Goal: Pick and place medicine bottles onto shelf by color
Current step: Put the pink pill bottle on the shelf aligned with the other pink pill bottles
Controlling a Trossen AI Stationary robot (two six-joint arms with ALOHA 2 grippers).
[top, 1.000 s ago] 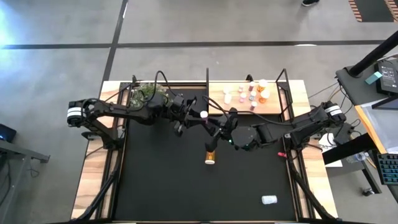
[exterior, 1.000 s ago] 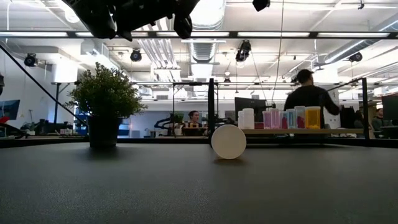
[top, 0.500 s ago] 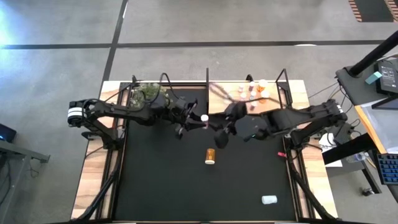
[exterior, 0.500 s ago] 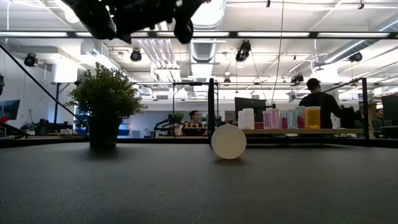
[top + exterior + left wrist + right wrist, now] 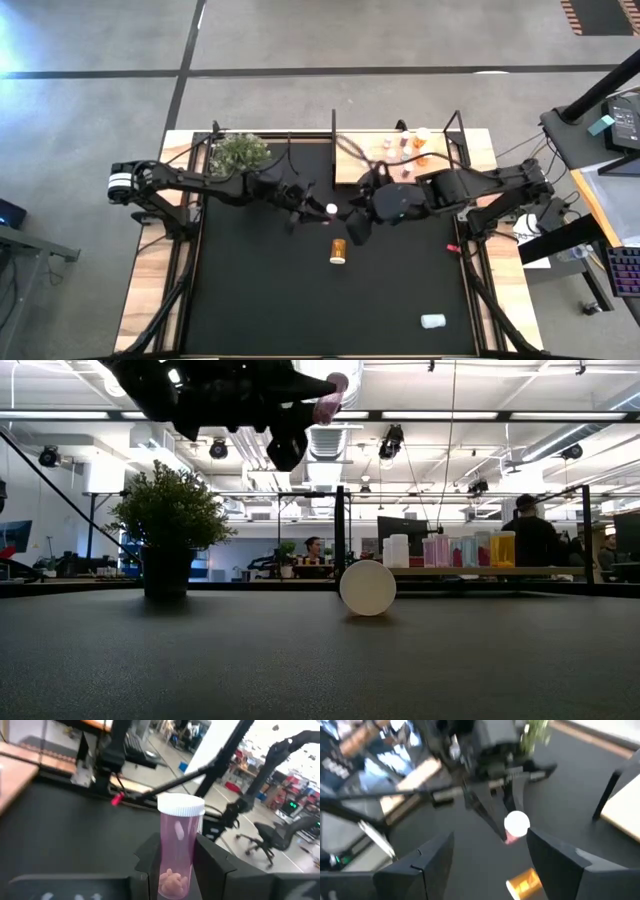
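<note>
The left tool point(image 5: 318, 209) is clenched around a pink bottle point(image 5: 178, 851) with a white cap – the left wrist view shows the bottle upright between the two dark fingers point(image 5: 215, 867), with some pink pills at its bottom. In the high view its white cap point(image 5: 331, 209) is seen above the black counter point(image 5: 260, 290), well apart from the shelf point(image 5: 350, 158) and in front of it. In the low view the pink bottle point(image 5: 328, 400) is high in the air, near the top.

The right tool point(image 5: 357, 214) is released, its fingers point(image 5: 417, 862) spread wide. It stands just beside the pink bottle, to its right in the high view, and it is not touching the bottle.

An orange bottle point(image 5: 339, 250) lies on its side on the counter, farther from the shelf than both tools. A white bottle point(image 5: 432, 321) lies far from the shelf, near the front edge of the counter. On the shelf itself stand several bottles point(image 5: 450, 550) – white, pink and orange – in a row. A potted plant point(image 5: 238, 152) stands beside the shelf.
</note>
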